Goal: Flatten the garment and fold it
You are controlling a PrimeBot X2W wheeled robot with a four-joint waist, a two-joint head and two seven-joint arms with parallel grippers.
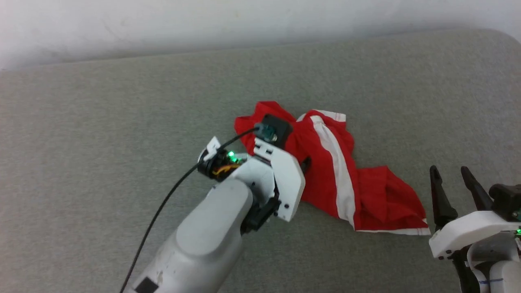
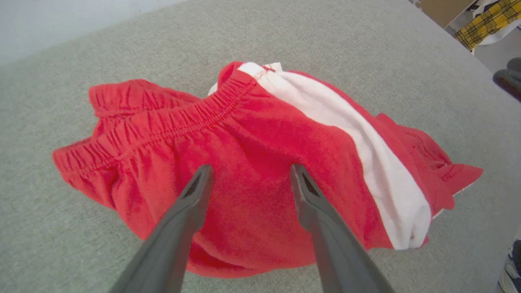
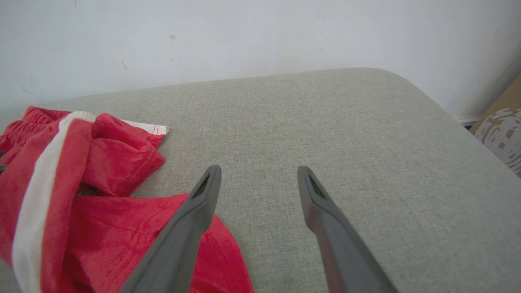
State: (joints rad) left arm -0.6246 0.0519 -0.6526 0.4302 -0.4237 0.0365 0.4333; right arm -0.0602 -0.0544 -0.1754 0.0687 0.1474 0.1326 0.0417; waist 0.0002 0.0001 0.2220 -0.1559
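Observation:
The garment (image 1: 338, 179) is a pair of red shorts with a white side stripe, lying crumpled in the middle of the grey padded table (image 1: 101, 122). My left arm's wrist (image 1: 281, 171) hangs over its left part and hides the fingers in the head view. In the left wrist view my left gripper (image 2: 251, 171) is open just above the red fabric below the gathered waistband (image 2: 163, 126), holding nothing. My right gripper (image 1: 452, 179) is open and empty, just right of the garment's hem corner. In the right wrist view the right gripper (image 3: 258, 171) points over bare table, with the garment (image 3: 101, 162) to its left.
A white wall (image 1: 244, 24) runs behind the table. The table's rounded far right corner (image 3: 386, 77) has a cardboard box (image 3: 500, 126) beyond it. A yellow plaid cloth (image 2: 488, 20) and a shoe (image 2: 513, 260) lie off the table's edge.

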